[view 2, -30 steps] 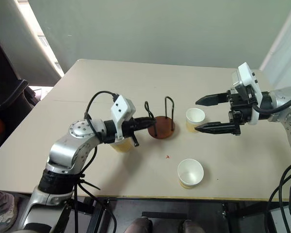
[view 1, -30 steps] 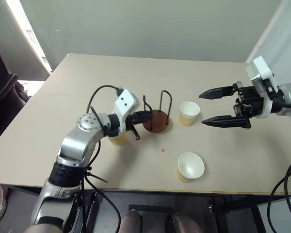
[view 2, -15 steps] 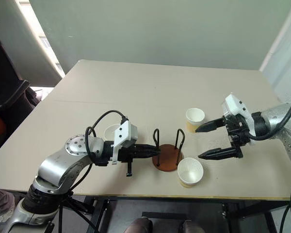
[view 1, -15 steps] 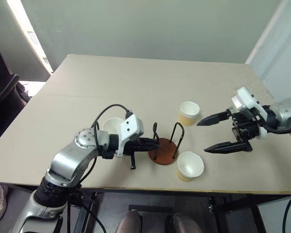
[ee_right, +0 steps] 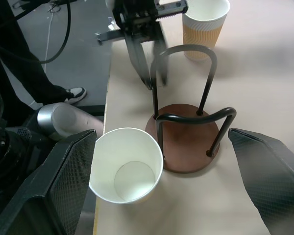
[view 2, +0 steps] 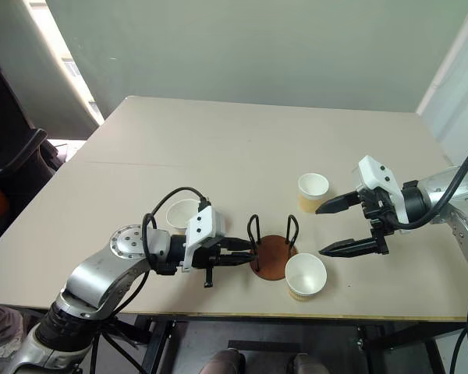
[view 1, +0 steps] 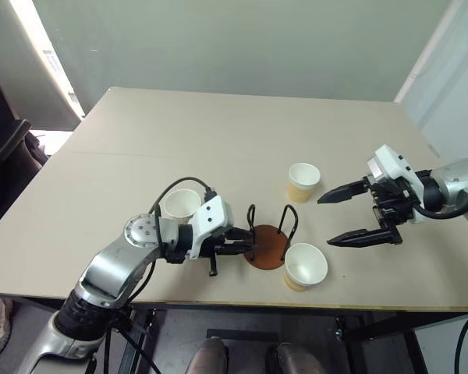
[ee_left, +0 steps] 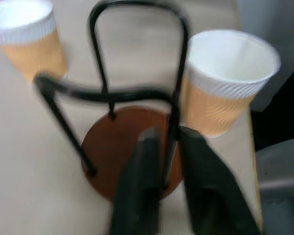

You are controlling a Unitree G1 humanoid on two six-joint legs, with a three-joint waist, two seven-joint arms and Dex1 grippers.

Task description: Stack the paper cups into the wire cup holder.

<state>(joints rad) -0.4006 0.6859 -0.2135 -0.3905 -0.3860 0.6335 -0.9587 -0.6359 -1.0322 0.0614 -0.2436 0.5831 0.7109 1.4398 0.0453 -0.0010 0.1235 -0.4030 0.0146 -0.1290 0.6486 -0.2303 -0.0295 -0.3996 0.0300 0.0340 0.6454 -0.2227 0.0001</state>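
On every paper cup (view 1: 303, 182), no writing is legible.

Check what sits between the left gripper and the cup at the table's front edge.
The wire cup holder stands between the left gripper and that front paper cup; head views show it. Its wire loop sits between the fingers in the left wrist view.

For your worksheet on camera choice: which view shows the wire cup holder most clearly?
The right wrist view: the wire cup holder sits sharp and whole, both loops and base visible. The left wrist view shows it close but blurred; the head views show it small, between two cups.
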